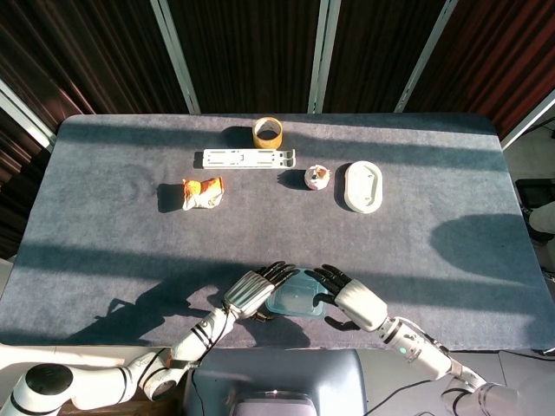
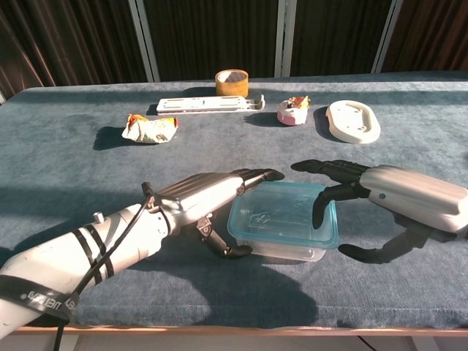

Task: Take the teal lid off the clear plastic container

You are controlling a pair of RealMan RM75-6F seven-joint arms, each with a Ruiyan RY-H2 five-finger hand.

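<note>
The clear plastic container [image 2: 281,245] with its teal lid [image 2: 284,213] stands near the table's front edge, also visible in the head view [image 1: 296,297]. My left hand [image 2: 208,196] lies flat against the container's left side, fingers stretched along the far left corner and thumb curled by the near left corner. My right hand [image 2: 387,191] hovers at the container's right side. Its fingertips [image 2: 316,218] bend down onto the lid's right rim, and the thumb hangs apart below. In the head view the left hand [image 1: 252,290] and right hand [image 1: 353,297] flank the container. Neither hand grips anything.
At the back stand a tape roll [image 1: 268,132], a white rail [image 1: 248,159], a crumpled wrapper [image 1: 202,192], a small pink cup [image 1: 317,178] and a white oval dish [image 1: 363,186]. The table's front edge [image 2: 241,329] runs just in front of the container.
</note>
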